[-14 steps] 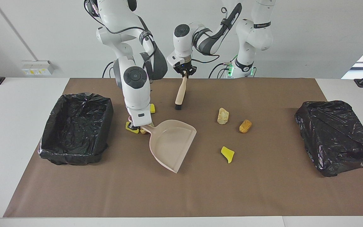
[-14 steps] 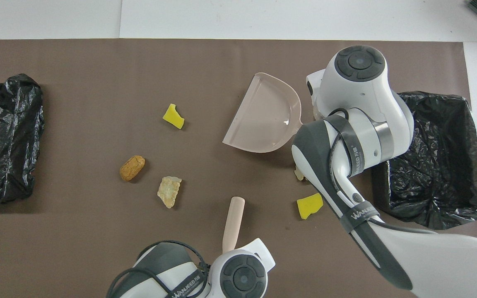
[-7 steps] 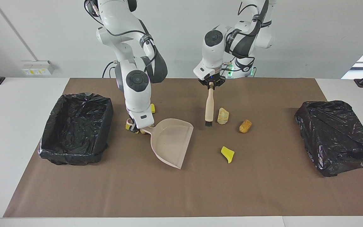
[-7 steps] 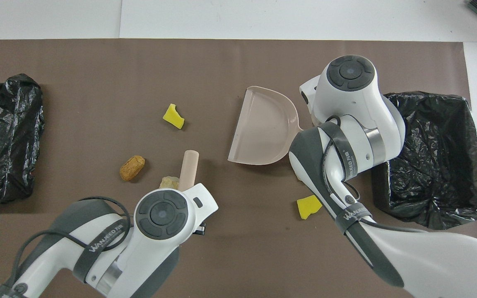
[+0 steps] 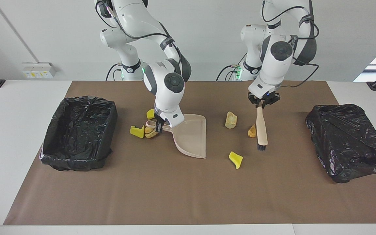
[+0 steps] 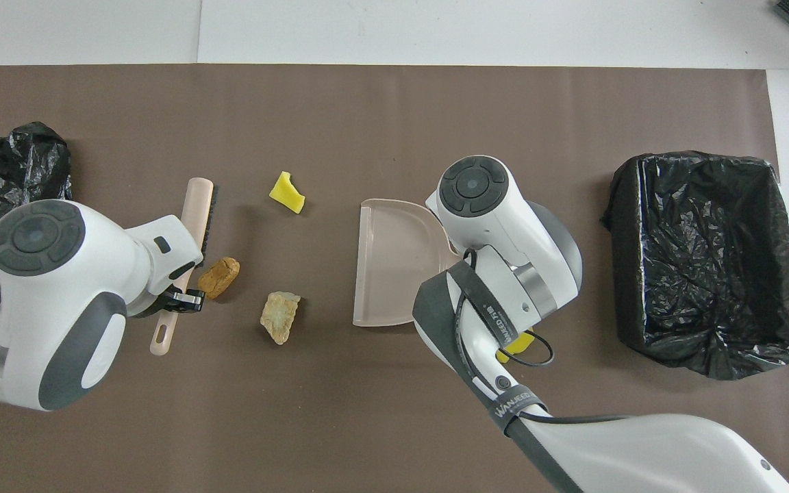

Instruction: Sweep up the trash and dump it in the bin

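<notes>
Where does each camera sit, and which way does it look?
Facing view: high across the table, looking at the robots; both arms show, cut off at the top edge, left claw holding the brush, right claw the dustpan.
Overhead view: above the robots' end, looking steeply down; only wrists and forearms show.
Both share the brush, dustpan, open bin and yellow chunk, half a turn apart.

Open mat between dustpan [image 5: 190,137] and brush [image 5: 261,129]; three trash pieces [image 5: 230,119] scattered there.

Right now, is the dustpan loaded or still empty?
Empty. The dustpan shows only bare beige floor in the overhead view, and the trash lies on the mat outside it.
</notes>
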